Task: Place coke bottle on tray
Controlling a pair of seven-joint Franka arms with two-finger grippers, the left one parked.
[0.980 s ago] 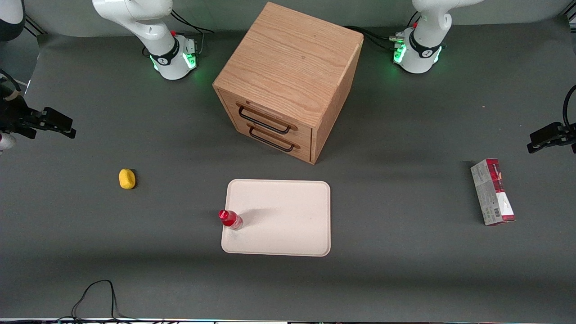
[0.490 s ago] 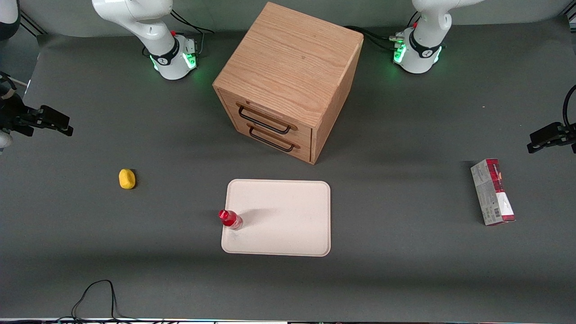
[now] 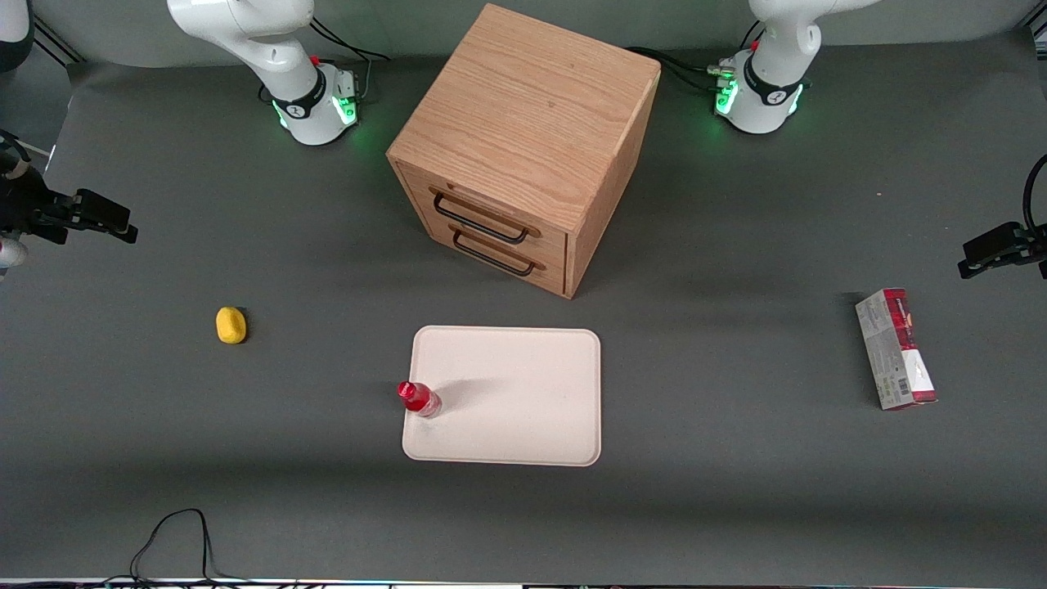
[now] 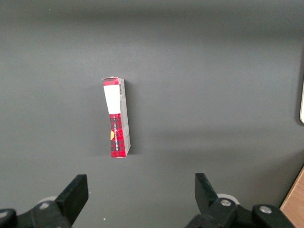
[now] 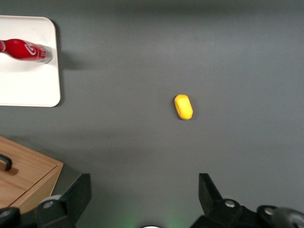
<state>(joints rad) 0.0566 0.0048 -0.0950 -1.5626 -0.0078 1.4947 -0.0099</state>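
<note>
A coke bottle (image 3: 419, 398) stands upright at the tray's (image 3: 523, 425) edge, while the gripper (image 3: 98, 221), fingers spread and empty, should stay well clear.

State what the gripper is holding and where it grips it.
Nothing. The gripper is open and empty, up at the working arm's end of the table; the coke bottle stands on the tray.
</note>
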